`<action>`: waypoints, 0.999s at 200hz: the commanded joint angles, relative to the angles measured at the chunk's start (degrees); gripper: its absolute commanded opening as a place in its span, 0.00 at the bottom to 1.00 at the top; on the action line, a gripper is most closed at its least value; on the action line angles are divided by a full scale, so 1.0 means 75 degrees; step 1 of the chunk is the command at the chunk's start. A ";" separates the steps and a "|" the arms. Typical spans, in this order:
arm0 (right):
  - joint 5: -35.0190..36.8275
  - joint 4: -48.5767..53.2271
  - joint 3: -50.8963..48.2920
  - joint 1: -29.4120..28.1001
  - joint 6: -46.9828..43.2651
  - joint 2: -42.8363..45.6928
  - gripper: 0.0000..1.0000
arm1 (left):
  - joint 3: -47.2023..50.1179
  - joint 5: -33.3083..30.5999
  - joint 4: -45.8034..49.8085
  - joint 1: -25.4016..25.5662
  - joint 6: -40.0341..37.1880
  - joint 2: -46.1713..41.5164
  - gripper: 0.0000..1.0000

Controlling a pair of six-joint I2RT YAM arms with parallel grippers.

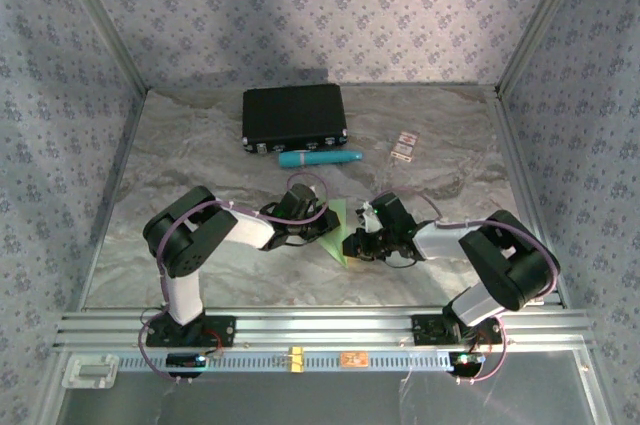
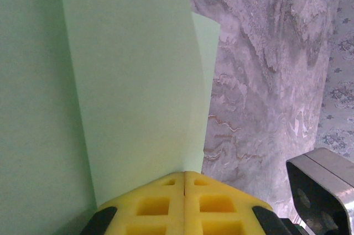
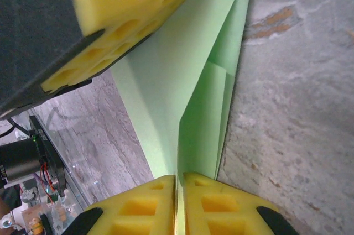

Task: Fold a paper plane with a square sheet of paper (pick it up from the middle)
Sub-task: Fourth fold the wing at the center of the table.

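Note:
The pale green sheet of paper [image 1: 336,230] lies between my two grippers on the middle of the table. It is folded in layers into a narrow pointed shape like a paper plane. My left gripper [image 1: 320,221] is shut on one edge of it; in the left wrist view the yellow pads [image 2: 166,204] meet on the paper [image 2: 133,80]. My right gripper [image 1: 352,243] is slightly open on the opposite side, its pads [image 3: 221,207] on either side of a folded layer [image 3: 204,119]. The left gripper's yellow pad [image 3: 127,14] shows at the upper left of the right wrist view.
A black case [image 1: 294,117] lies at the back of the marbled table [image 1: 200,155], with a teal tube [image 1: 320,158] just in front of it and two small cards [image 1: 403,146] to the right. Patterned walls enclose three sides. An aluminium rail [image 1: 320,330] runs along the front.

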State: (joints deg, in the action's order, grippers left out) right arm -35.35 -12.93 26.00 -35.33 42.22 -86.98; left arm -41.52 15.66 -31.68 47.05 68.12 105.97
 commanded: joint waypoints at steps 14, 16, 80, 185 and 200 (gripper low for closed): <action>0.0092 0.0913 -0.0191 -0.0108 -0.0140 0.0203 0.13 | 0.0156 -0.0168 0.0333 0.0024 -0.0008 0.0155 0.03; 0.0110 0.0935 -0.0193 -0.0115 -0.0158 0.0223 0.13 | 0.0156 -0.0173 0.0339 0.0021 -0.0011 0.0149 0.03; 0.0143 0.0982 -0.0369 -0.0137 -0.0184 0.0169 0.04 | 0.0143 -0.0169 0.0338 0.0020 -0.0011 0.0167 0.03; 0.0006 0.1082 -0.0575 -0.0129 -0.0101 0.0662 0.15 | 0.0172 -0.0178 0.0266 0.0020 0.0023 0.0249 0.03; 0.0140 0.1372 -0.0442 -0.0067 -0.0135 0.0998 0.19 | 0.0197 -0.0179 0.0241 0.0029 0.0024 0.0240 0.03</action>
State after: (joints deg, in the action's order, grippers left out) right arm -35.05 -9.61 23.14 -35.99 41.23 -82.13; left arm -41.52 16.05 -31.81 47.37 68.66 106.08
